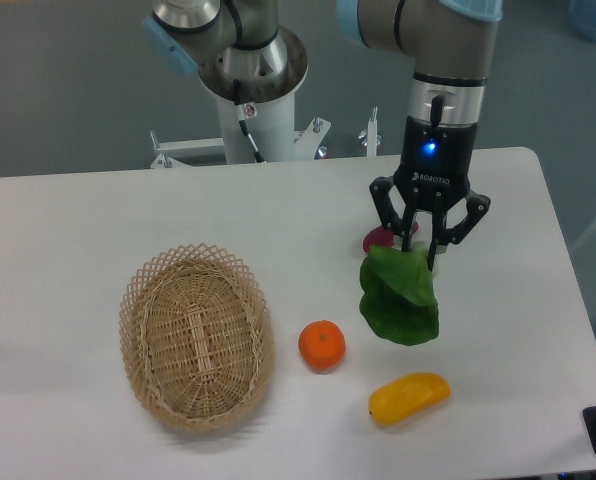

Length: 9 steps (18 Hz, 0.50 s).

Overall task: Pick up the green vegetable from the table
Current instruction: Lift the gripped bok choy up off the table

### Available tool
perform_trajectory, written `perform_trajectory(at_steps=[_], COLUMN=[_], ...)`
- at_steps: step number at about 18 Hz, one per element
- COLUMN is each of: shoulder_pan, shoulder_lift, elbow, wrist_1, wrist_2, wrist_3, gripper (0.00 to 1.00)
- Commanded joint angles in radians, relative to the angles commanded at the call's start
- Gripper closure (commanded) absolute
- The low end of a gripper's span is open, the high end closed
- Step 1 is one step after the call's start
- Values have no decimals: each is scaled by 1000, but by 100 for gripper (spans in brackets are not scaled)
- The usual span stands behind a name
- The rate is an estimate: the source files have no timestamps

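At the left of the table [68, 230] we saw a woven wicker basket [197, 336], oval in outline and lying flat on the white top. To its right, just beside the basket's rim but apart from it, sat an orange [322, 345]. Behind these, beyond the far edge of the table, stood the white pedestal of the arm's base [250, 90] with its grey and blue joints.

Further right, near the front edge, lay a yellow oblong fruit [409, 397], slanting slightly upward toward the right. Above it in the view hung the green vegetable [400, 298]: its broad dark-green leaves drooped downward, and its upper end sat up between the fingers of the gripper [423, 255]. We found the fingers closed around that top end, gripping it, with the leafy head dangling free beneath them. The vegetable appeared lifted off the tabletop, though we could not tell how far above it.

Just behind the vegetable's upper left edge, only a small part of a purple oblong vegetable [379, 238] showed, the rest hidden by the leaves and the gripper. The gripper pointed down at a slant from the arm's wrist [440, 110], where a small blue light glowed on the black housing.
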State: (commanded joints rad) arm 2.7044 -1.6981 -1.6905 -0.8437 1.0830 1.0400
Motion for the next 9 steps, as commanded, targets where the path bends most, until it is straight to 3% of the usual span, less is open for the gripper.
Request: perform_trajectory(at_steps=[9], shoulder_pan=[0], shoulder_lift=[-3], elbow=[9], wrist_1=[-2], wrist_2=[-3], wrist_3=[-8], gripper=[64])
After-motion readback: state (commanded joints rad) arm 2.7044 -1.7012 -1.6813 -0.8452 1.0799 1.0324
